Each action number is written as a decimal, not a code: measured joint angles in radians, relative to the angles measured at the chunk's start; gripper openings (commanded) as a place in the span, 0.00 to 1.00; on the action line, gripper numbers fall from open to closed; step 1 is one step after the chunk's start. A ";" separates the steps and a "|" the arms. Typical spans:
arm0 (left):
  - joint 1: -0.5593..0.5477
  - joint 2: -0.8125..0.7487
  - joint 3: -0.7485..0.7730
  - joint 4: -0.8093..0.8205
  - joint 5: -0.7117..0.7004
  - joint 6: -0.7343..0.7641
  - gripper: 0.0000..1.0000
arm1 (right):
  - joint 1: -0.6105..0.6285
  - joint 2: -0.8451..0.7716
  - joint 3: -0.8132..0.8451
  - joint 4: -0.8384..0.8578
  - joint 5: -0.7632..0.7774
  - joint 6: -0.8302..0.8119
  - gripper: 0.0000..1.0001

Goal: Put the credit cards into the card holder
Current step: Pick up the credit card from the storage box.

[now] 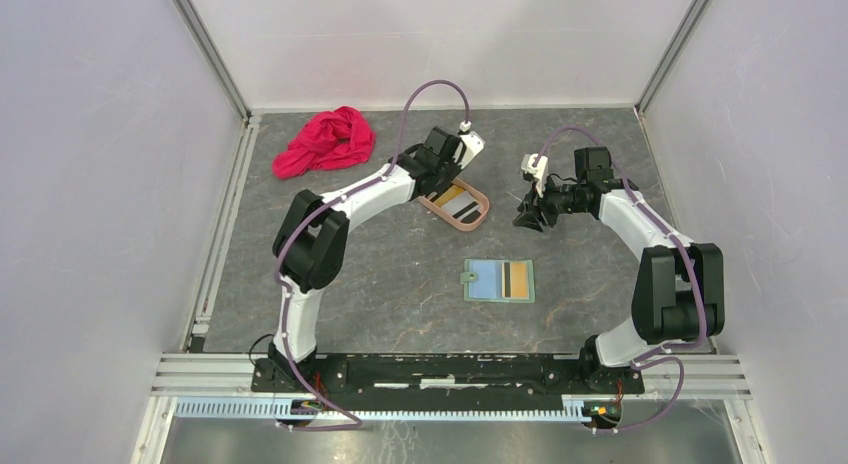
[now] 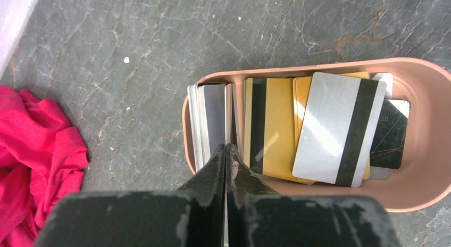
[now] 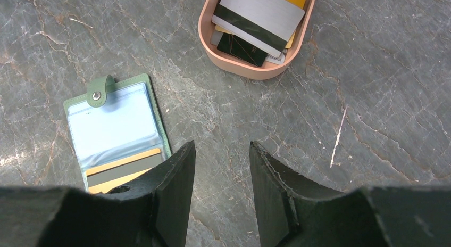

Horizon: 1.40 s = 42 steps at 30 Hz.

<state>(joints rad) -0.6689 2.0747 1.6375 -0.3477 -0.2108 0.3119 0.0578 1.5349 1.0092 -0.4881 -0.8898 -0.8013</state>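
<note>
Overhead view of a grey stone-patterned desk (image 1: 400, 294) with two arms. The credit cards (image 2: 337, 130) lie heaped in a pinkish oval tray (image 2: 425, 194) near the desk's centre. They are gold, grey and one dark, overlapping flat, and a few grey ones stand on edge at the tray's 9 o'clock end. One gold striped card (image 3: 123, 170) already sits in a pocket of the card holder (image 1: 499, 280). The holder lies open and flat at 5 o'clock from the tray, well apart from it.

My left claw (image 2: 227, 154) has its fingertips pressed together right at the upright cards. Whether a card edge is nipped between them I cannot tell. My right claw (image 3: 222, 167) hangs at 3 o'clock from the tray, jaws apart with nothing between them.

I judge these cards light, stiff, thin and slick. Flat ones give no purchase from above, so the exposed edge of an upright or overhanging card is the place to pinch. The tray wall crowds the fingers. Open desk surrounds the holder, and a red cloth (image 1: 325, 142) lies at 10 o'clock from the tray, clear of the route.
</note>
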 measured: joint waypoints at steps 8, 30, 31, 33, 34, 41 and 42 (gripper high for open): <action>0.000 -0.044 -0.008 0.013 0.013 0.000 0.02 | 0.000 0.000 0.000 0.000 0.000 0.000 0.48; 0.008 -0.304 -0.230 0.211 0.269 -0.227 0.02 | -0.001 -0.027 -0.001 0.005 -0.084 0.022 0.50; 0.011 -0.325 -0.263 0.237 0.295 -0.255 0.02 | -0.001 -0.039 -0.003 0.011 -0.100 0.032 0.50; 0.016 -0.380 -0.347 0.300 0.354 -0.330 0.02 | -0.001 -0.066 -0.014 0.034 -0.134 0.066 0.52; 0.019 -0.404 -0.383 0.333 0.379 -0.367 0.02 | -0.001 -0.081 -0.026 0.056 -0.156 0.090 0.54; 0.054 -0.574 -0.686 0.661 0.533 -0.650 0.02 | -0.001 -0.185 -0.173 0.301 -0.304 0.387 0.61; 0.059 -0.588 -0.723 0.708 0.554 -0.691 0.02 | -0.001 -0.196 -0.195 0.330 -0.324 0.431 0.63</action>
<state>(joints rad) -0.6098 1.4868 0.9142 0.3603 0.3431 -0.3790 0.0566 1.3392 0.8139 -0.1577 -1.2137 -0.3702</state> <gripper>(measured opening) 0.021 0.593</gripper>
